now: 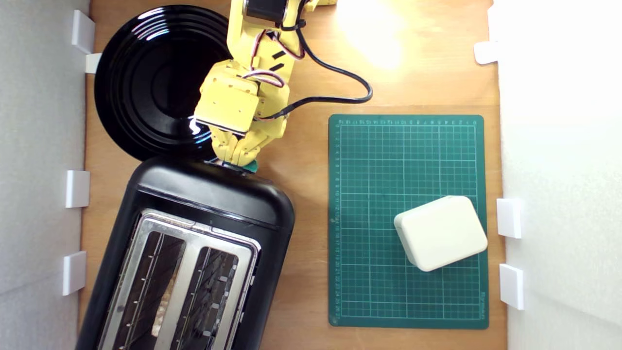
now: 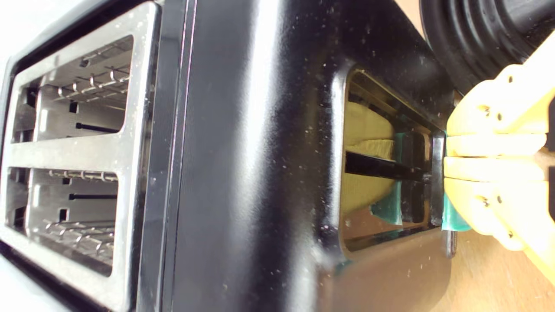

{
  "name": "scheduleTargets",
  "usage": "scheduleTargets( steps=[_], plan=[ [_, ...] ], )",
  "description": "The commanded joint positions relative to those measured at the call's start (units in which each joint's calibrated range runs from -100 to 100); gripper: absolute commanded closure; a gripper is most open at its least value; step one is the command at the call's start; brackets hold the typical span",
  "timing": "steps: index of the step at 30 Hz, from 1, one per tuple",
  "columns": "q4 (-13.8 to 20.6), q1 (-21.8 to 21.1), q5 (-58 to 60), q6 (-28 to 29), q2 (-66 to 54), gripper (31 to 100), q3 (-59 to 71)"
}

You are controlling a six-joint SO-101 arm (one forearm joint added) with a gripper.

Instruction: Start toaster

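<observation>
At seven o'clock on the wooden tabletop point(image 1: 311, 194) in the exterior view lies the glossy black toaster point(image 1: 214, 199), its silver two-slot top plate point(image 1: 180, 287) facing the camera. At the toaster's twelve o'clock end sits a small teal-green lever tab point(image 1: 250, 167). The yellow gripper point(image 1: 238, 158) meets that end from twelve o'clock; in the wrist view its fingers point(image 2: 490, 147) are pressed together, with the tab just showing beneath them. A round black plate point(image 1: 155, 78) lies at eleven o'clock, a green cutting mat point(image 1: 369, 160) with a white box point(image 1: 440, 232) at four o'clock.
</observation>
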State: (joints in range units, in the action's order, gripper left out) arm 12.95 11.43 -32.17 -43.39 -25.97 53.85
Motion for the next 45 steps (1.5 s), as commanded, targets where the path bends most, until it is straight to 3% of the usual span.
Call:
scheduleTargets(
  steps=[1, 14, 30, 40, 45],
  plan=[
    [0.5, 0.2, 1.7, -0.2, 0.2, 98.9, 4.1],
    [2.2, 0.2, 10.5, -0.2, 0.4, 98.9, 16.6],
    [1.3, 0.2, 10.9, -0.1, 1.4, 98.9, 19.9],
    [1.0, 2.2, 10.7, 0.1, 9.6, 98.9, 18.5],
    [-4.0, 2.3, 10.3, 0.0, 13.7, 98.9, 13.8]
  ],
)
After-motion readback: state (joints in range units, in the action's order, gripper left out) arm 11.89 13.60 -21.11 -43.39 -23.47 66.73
